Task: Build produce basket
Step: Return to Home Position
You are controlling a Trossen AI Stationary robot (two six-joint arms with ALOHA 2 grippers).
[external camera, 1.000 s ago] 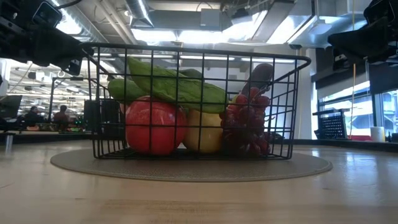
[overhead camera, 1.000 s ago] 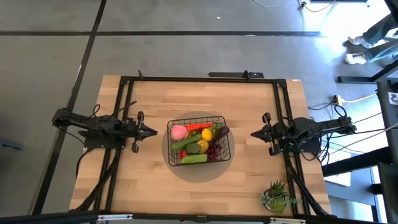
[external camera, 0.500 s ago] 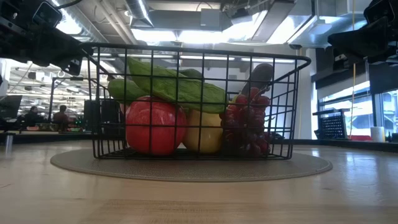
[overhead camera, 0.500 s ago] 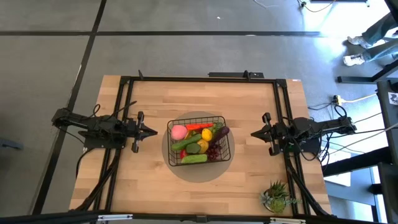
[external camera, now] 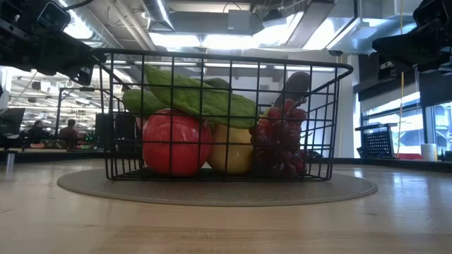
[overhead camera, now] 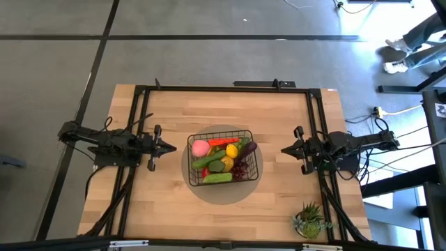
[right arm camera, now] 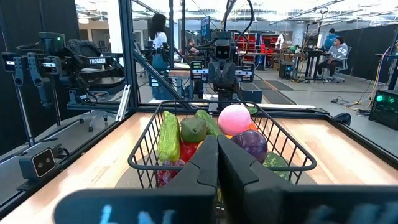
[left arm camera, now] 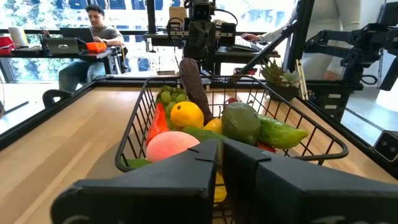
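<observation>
The table [overhead camera: 167, 111] is bare on either side of the basket [overhead camera: 221, 157], which stands full at its middle, squarely between the left gripper [overhead camera: 172, 147] and right gripper [overhead camera: 284, 150]. A potted plant [overhead camera: 307, 219] occupies a corner on the right arm's side.

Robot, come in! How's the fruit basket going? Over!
Left gripper shut, empty, left of the basket. Right gripper shut, empty, on its right. Produce piled inside the basket. Potted plant off at the table corner, nothing blocking.
</observation>
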